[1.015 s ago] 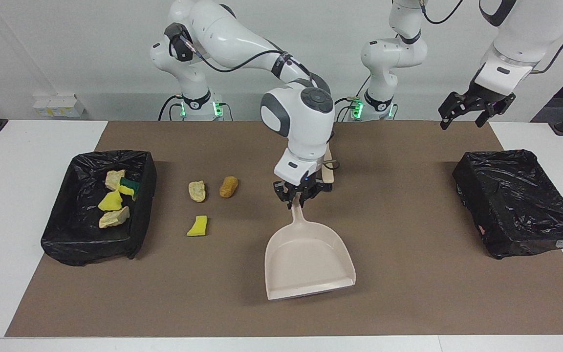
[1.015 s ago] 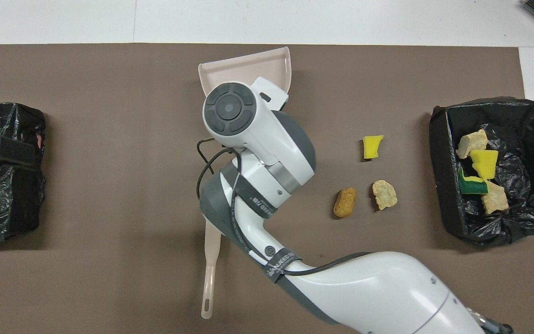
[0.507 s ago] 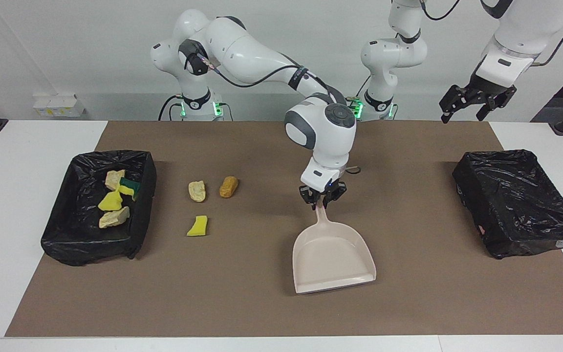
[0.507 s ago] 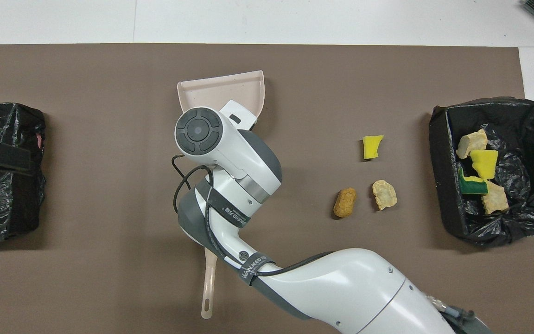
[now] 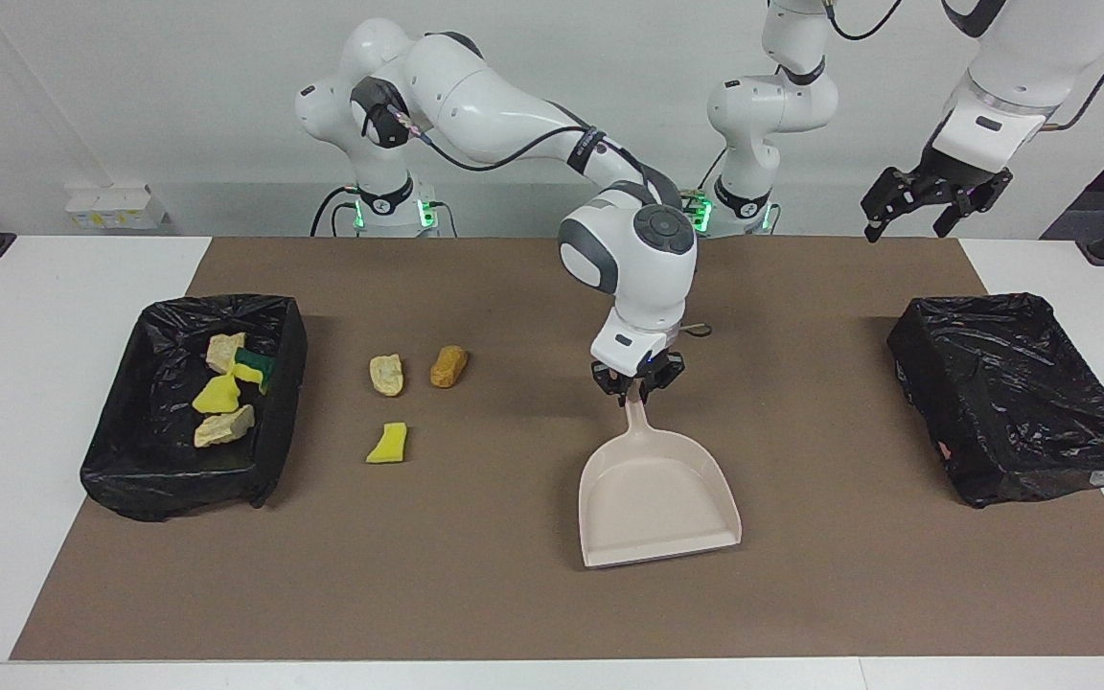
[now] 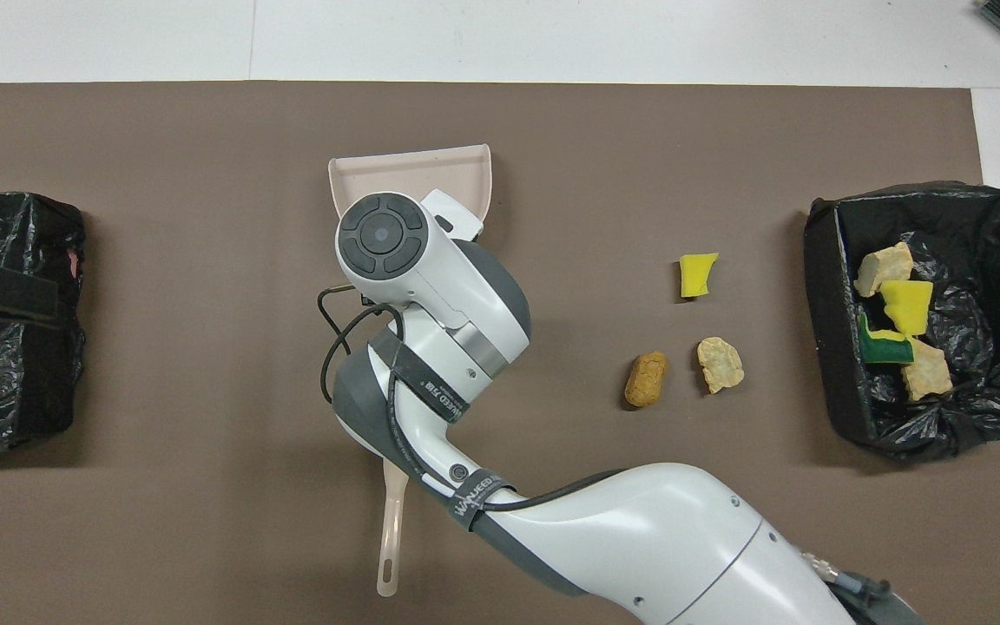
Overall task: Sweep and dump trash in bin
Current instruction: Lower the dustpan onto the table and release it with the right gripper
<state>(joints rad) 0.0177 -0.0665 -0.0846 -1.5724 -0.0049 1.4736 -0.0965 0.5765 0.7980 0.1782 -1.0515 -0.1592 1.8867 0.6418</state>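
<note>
A pale pink dustpan [image 5: 657, 498] [image 6: 413, 174] is held above the brown mat near the middle, with nothing in it. My right gripper [image 5: 635, 385] is shut on the dustpan's handle, which points toward the robots. Three trash scraps lie on the mat between dustpan and bin: a tan one [image 5: 386, 374] [image 6: 720, 364], an orange-brown one [image 5: 448, 365] [image 6: 646, 378] and a yellow one [image 5: 387, 443] [image 6: 697, 274]. The black-lined bin [image 5: 130, 479] [image 6: 830, 304] at the right arm's end holds several scraps [image 5: 218, 395]. My left gripper [image 5: 935, 196] waits open, raised.
A second black-lined bin [image 5: 1012, 393] [image 6: 5, 373] sits at the left arm's end, under the left gripper in the overhead view. A pale utensil handle [image 6: 391, 538] lies on the mat nearer to the robots than the dustpan, partly under my right arm.
My right gripper has carried the dustpan toward the left arm's end of the table, then drawn it slightly nearer to the robots. The left gripper rose a little.
</note>
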